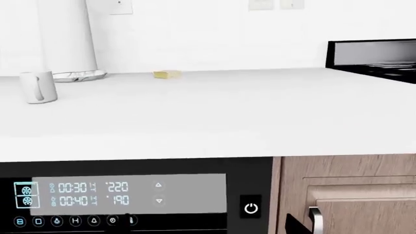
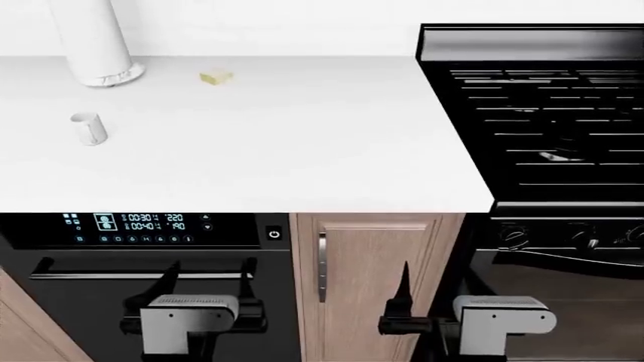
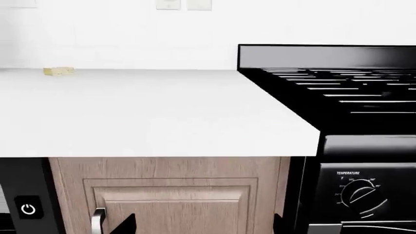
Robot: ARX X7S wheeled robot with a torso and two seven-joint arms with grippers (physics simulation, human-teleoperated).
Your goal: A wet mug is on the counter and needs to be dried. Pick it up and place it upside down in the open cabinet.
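The small pale mug (image 2: 89, 128) stands upright on the white counter (image 2: 302, 143) at its left side, handle toward the front. In the left wrist view the mug (image 1: 39, 87) is far off at the left. Both grippers hang below the counter's front edge, well short of the mug. My left gripper (image 2: 210, 275) is open in front of the oven, with nothing between its fingers. My right gripper (image 2: 440, 290) is open before the wooden door, its dark fingertips (image 3: 123, 223) spread wide and nothing between them. The open cabinet is out of view.
A tall white column (image 2: 90, 38) stands at the back left of the counter, with a small yellow block (image 2: 216, 77) beside it. A black stove (image 2: 544, 113) borders the counter on the right. Below are an oven with a lit panel (image 2: 141, 226) and a shut wooden door (image 2: 372, 256).
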